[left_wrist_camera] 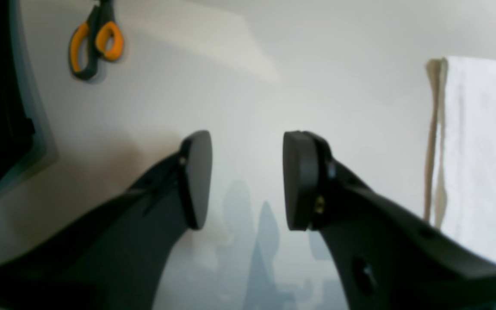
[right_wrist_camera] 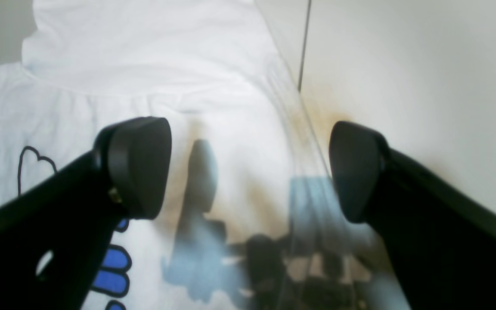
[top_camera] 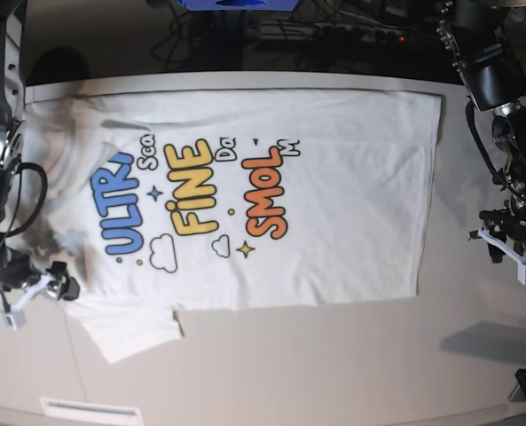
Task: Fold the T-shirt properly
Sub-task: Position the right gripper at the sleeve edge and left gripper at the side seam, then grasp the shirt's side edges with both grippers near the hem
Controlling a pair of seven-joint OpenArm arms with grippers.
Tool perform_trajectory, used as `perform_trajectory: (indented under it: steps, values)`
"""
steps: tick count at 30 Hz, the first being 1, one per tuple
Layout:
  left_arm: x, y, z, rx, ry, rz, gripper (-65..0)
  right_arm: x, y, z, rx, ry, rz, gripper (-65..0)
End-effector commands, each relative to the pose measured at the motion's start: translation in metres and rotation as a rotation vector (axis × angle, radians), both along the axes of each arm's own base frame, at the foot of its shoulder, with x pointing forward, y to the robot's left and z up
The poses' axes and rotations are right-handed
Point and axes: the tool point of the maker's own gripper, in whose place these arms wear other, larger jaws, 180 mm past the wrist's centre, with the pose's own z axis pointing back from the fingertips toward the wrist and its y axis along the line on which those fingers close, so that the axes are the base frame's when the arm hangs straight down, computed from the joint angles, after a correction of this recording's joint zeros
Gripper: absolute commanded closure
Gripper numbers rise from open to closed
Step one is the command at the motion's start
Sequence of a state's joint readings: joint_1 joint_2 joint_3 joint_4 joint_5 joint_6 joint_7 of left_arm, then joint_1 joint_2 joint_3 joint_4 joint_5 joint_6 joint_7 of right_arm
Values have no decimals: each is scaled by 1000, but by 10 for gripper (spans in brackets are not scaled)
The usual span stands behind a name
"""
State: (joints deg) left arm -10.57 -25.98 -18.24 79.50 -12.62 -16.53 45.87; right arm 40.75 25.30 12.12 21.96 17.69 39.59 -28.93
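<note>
Right gripper (right_wrist_camera: pixel 248 172) gaped wide over the T-shirt (top_camera: pixel 245 177) shoulder edge, left gripper (left_wrist_camera: pixel 247 181) half-parted, empty; pinch possibly snags one layer.

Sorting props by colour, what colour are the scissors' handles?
Orange with dark grey, on the scissors; clearest in the left wrist view.

bare table (top_camera: pixel 333 355) beside t-shirt (top_camera: pixel 351 204) (scissors (left_wrist_camera: pixel 96 41) aside).

T-shirt (left_wrist_camera: pixel 480 159) cut off by the left wrist view's right edge. Scissors (left_wrist_camera: pixel 95 41): blades cropped at top, handles clear.
</note>
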Motion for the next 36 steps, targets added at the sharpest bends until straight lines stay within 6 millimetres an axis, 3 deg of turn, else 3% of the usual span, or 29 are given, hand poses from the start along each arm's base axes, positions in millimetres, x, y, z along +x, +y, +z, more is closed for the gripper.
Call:
perform_trajectory:
  steps: [1, 7, 20, 26, 29, 31, 34, 36]
  values:
    - [8, 7, 23, 34, -57, 1, -265, 16, -8, 25, -4, -72, -12, -554]
    - [8, 5, 22, 28, -57, -1, -265, 10, -1, 14, 7, -54, -5, -554]
    - [1, 7, 14, 24, -36, 0, -265, 12, 15, 10, 26, -50, 15, -541]
    - [5, 2, 14, 22, -30, -35, -272, 13, 16, 10, 28, -53, 14, -292]
    - [14, -7, 18, 19, -34, -82, -274, 13, 16, 11, 28, -55, 14, -126]
    - [18, -5, 9, -26, -28, -65, -274, 13, 16, 11, 28, -55, 14, -16]
    - [30, 2, -6, -107, -9, -22, -275, 13, 16, 11, 28, -55, 14, -7]
    - [37, 3, -17, -164, 8, 0, -312, 13, 16, 11, 28, -55, 14, -7]
